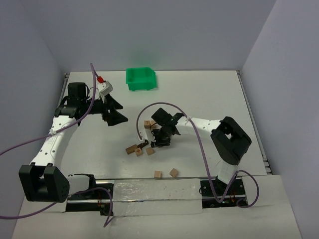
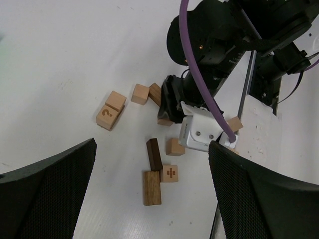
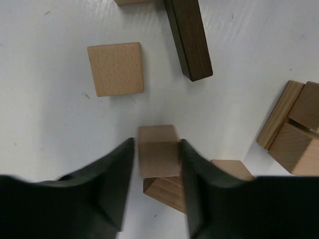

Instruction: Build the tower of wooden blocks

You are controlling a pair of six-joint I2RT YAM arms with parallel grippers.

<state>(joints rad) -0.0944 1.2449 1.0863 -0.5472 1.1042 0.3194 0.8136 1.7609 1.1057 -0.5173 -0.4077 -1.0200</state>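
Note:
No tower stands; the wood blocks lie scattered mid-table. My right gripper (image 1: 156, 142) is down among them. In the right wrist view its fingers (image 3: 112, 184) flank a tan cube (image 3: 158, 152) that sits against or over a brown bar (image 3: 167, 193). The right finger touches the cube, and a sliver of table shows on the left. A dark bar (image 3: 188, 37) and another cube (image 3: 115, 68) lie beyond. My left gripper (image 1: 123, 112) is wide open, empty and raised at the far left. From there it looks down on a dark bar (image 2: 154, 153) and a plus-marked cube (image 2: 170, 173).
A green bin (image 1: 141, 78) stands at the back centre. Two loose cubes (image 1: 158, 174) lie near the front edge. A question-mark block (image 2: 105, 115) and more blocks (image 3: 291, 127) lie just left of and behind the right gripper. Grey walls close in three sides.

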